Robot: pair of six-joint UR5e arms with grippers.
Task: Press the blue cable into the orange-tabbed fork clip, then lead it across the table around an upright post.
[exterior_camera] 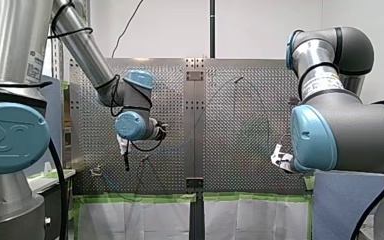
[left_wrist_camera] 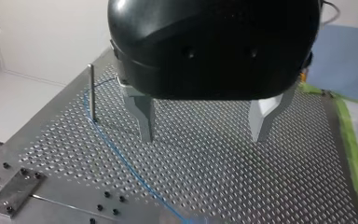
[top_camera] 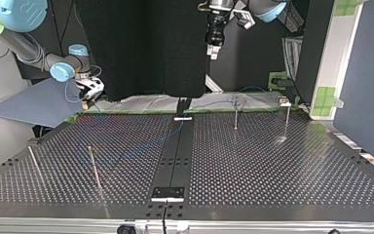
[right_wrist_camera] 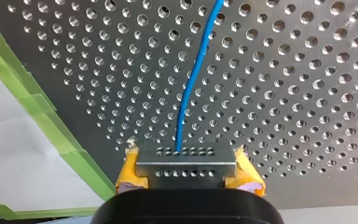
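**Right gripper clamped on the blue cable, left gripper released above the table**

In the right wrist view you see the right gripper (right_wrist_camera: 189,163) closed on the blue cable (right_wrist_camera: 192,84). Its yellow pads (right_wrist_camera: 129,176) stand on both sides of a grey plate with small holes, and the cable comes out at the middle of this plate. From there it runs straight ahead of the gripper, over the perforated table (right_wrist_camera: 307,93). A strip of green tape (right_wrist_camera: 51,126) marks the table edge beside the gripper.

In the left wrist view the left gripper (left_wrist_camera: 204,128) is released. Its two metal fingers (left_wrist_camera: 144,122) stand wide apart, hang above the table and hold nothing. The cable is not between them. It lies flat on the table, on the outer side of the finger that is nearer to the upright post (left_wrist_camera: 91,93). It bends close by the foot of this post and then runs on beneath the gripper body. You cannot tell if the cable touches the post.

In the top view the right gripper is at the far left corner of the table, and the left gripper hangs high over the far middle. The cable shows there only as a faint blue line. The fork clip is too small to tell.
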